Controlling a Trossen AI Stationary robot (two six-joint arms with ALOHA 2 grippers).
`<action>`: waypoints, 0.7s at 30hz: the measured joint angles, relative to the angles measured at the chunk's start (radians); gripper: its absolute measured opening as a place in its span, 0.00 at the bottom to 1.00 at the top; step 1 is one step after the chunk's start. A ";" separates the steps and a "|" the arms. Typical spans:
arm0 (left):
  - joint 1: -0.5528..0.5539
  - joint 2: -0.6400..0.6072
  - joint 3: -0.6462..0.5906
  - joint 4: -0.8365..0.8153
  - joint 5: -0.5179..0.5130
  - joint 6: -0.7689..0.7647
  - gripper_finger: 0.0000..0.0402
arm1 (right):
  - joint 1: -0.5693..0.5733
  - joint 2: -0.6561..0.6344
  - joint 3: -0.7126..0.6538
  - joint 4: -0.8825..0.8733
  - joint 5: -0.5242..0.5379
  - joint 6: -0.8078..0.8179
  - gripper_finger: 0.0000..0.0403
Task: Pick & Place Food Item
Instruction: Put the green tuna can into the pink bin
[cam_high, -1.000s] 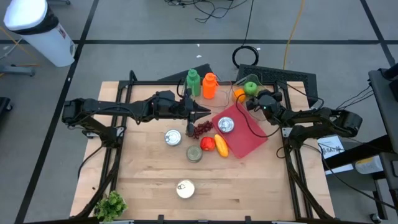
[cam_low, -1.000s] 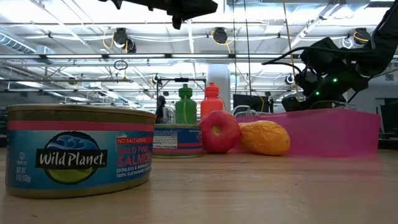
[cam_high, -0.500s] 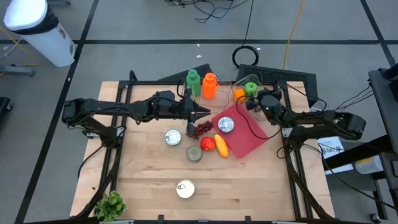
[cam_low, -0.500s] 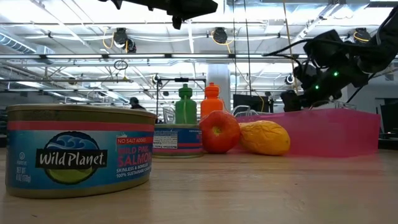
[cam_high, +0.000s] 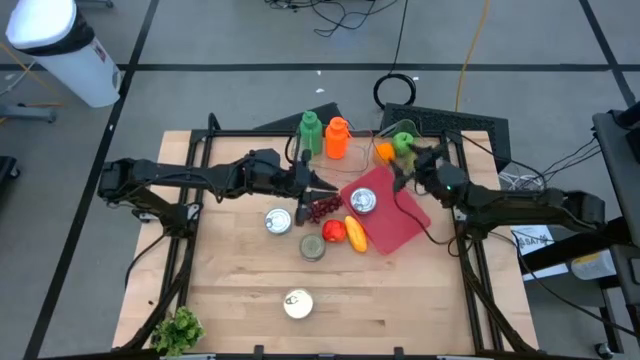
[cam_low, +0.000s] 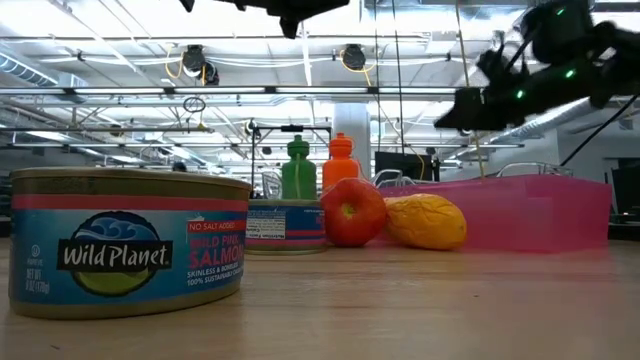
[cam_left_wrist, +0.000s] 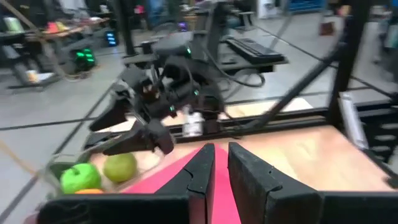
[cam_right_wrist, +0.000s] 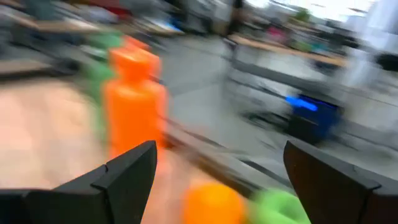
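Observation:
A pink tray (cam_high: 392, 226) lies at the table's right middle with a can (cam_high: 363, 201) on it. Dark grapes (cam_high: 322, 208), a red apple (cam_high: 334, 231) and a yellow fruit (cam_high: 355, 234) lie by its left edge. Two green fruits (cam_high: 403, 143) and an orange (cam_high: 385, 152) sit at the far right. My left gripper (cam_high: 326, 191) is slightly open and empty, above the grapes, and shows in its own wrist view (cam_left_wrist: 221, 168). My right gripper (cam_high: 408, 168) is open and empty in its own wrist view (cam_right_wrist: 227, 186), raised over the tray's far corner near the green fruits.
A green bottle (cam_high: 311, 133) and an orange bottle (cam_high: 337, 138) stand at the far edge. Cans stand at the left of the grapes (cam_high: 278, 221), at mid table (cam_high: 312, 247) and near the front (cam_high: 297, 304). Lettuce (cam_high: 177, 328) lies at the near left corner.
My right gripper has risen well above the pink tray and stays open and empty. The food items have stayed where they were.

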 joint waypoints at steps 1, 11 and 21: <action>0.000 -0.005 0.000 -0.007 0.014 0.000 0.14 | 0.032 -0.023 0.000 0.002 -0.039 -0.004 0.82; 0.001 -0.021 -0.007 -0.065 0.033 -0.010 0.14 | 0.292 -0.130 0.000 0.091 -0.252 -0.095 0.82; -0.021 -0.020 -0.200 0.018 0.031 -0.164 0.14 | 0.336 -0.140 0.000 0.084 -0.293 -0.128 0.82</action>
